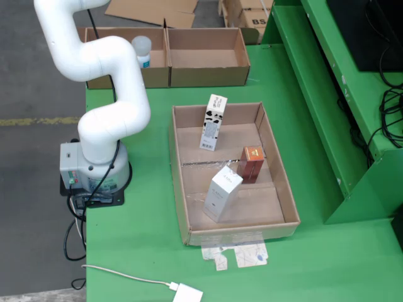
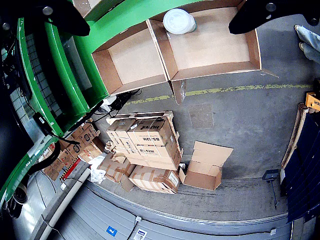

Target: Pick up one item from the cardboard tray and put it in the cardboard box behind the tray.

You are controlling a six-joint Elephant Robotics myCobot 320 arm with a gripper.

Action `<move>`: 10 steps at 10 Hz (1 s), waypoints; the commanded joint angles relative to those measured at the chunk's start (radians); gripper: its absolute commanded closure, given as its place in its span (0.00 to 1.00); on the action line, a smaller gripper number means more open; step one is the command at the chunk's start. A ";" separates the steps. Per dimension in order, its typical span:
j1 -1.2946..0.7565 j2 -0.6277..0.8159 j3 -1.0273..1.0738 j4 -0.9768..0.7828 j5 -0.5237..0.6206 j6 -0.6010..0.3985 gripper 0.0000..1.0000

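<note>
In the fixed view a cardboard tray [image 1: 179, 182] lies on the green table. It holds a tall white box with black print [image 1: 213, 123], a brown-orange box [image 1: 250, 163] and a white box [image 1: 222, 192]. Behind it stand two open cardboard boxes side by side, the right one [image 1: 208, 77] empty and the left one [image 1: 154, 77] holding a white bottle [image 1: 141, 51]. My gripper is out of the fixed view. In the wrist view the gripper [image 2: 159, 29] is open and empty, high above both boxes [image 2: 131, 62], with the bottle [image 2: 179, 21] between its black fingers [image 2: 65, 17].
The white arm's base [image 1: 94, 170] stands left of the tray. A raised green shelf [image 1: 327, 94] runs along the right. Paper scraps [image 1: 236, 257] and a white adapter with cable [image 1: 187, 294] lie at the front. Stacked cartons [image 2: 145, 145] sit on the floor beyond the table.
</note>
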 commanded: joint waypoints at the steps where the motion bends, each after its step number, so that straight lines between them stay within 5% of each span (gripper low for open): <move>1: -0.005 0.079 0.021 -0.114 0.014 0.058 0.00; 3: -0.005 0.079 0.021 -0.114 0.014 0.058 0.00; 6: -0.037 0.190 0.021 -0.362 0.075 0.159 0.00; 7: -0.011 0.333 0.021 -0.615 0.104 0.294 0.00; 9: 0.004 0.400 0.021 -0.719 0.117 0.353 0.00; 10: 0.050 0.616 0.021 -1.041 0.170 0.518 0.00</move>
